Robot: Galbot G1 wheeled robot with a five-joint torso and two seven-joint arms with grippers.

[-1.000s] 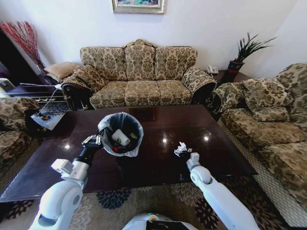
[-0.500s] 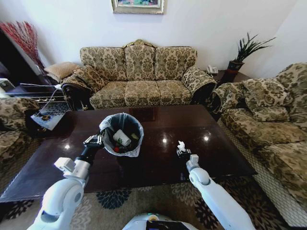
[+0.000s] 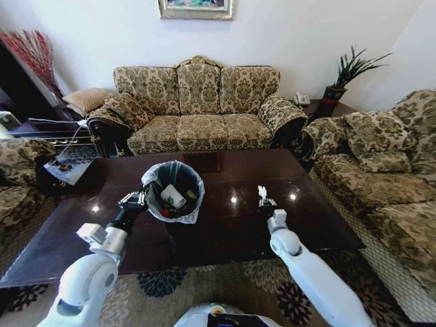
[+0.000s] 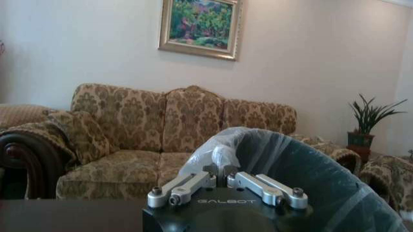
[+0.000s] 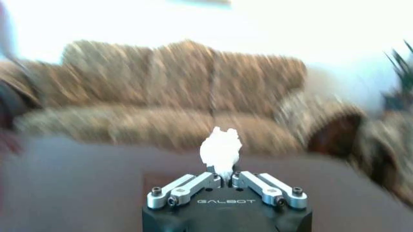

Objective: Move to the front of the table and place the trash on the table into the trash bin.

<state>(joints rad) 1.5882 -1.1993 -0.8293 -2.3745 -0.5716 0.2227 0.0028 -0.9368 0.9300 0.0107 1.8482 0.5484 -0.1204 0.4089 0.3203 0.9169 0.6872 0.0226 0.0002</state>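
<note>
The trash bin, black with a pale plastic liner, is held tilted over the dark table; my left gripper is shut on its rim, seen close in the left wrist view on the liner. Inside lie a white cup and other bits of trash. My right gripper is lifted above the table, right of the bin, shut on a crumpled white tissue; the right wrist view shows the tissue sticking up from the closed fingers.
A patterned sofa stands behind the table and another sofa to the right. A side table with a plant is at the back right. A patterned rug lies under the table's near edge.
My right gripper has lifted the tissue off the table and swung up and slightly right. The left gripper and bin have stayed almost still.
</note>
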